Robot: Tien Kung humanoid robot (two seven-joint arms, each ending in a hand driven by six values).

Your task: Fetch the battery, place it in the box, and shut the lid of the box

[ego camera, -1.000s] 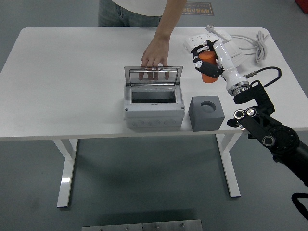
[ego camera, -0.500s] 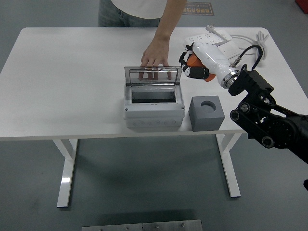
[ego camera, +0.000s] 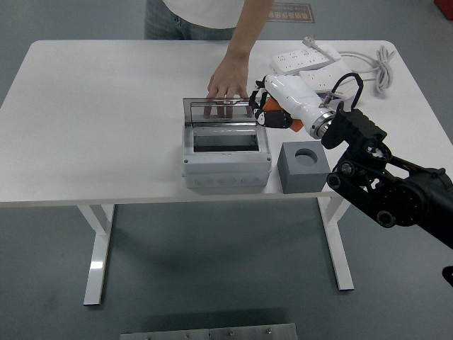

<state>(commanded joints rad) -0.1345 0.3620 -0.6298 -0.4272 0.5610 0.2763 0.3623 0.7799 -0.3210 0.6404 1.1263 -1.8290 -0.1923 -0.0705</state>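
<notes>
My right hand (ego camera: 267, 111) is shut on the orange battery (ego camera: 280, 120), which hangs just beside the right rim of the grey box (ego camera: 226, 157). The box's clear lid (ego camera: 225, 110) stands upright at the back. A person's hand (ego camera: 228, 80) rests behind the lid with its fingers against it. The box's dark inside (ego camera: 224, 143) shows nothing in it. A grey foam block (ego camera: 305, 167) with a round hole stands right of the box, below my forearm. My left arm is out of view.
White power strips (ego camera: 306, 60) and a coiled grey cable (ego camera: 383, 62) lie at the back right of the white table (ego camera: 99, 120). The person stands at the far edge.
My right hand has carried the battery left and slightly down, from above the foam block to the box's right rim. The person's hand stays on the lid.
</notes>
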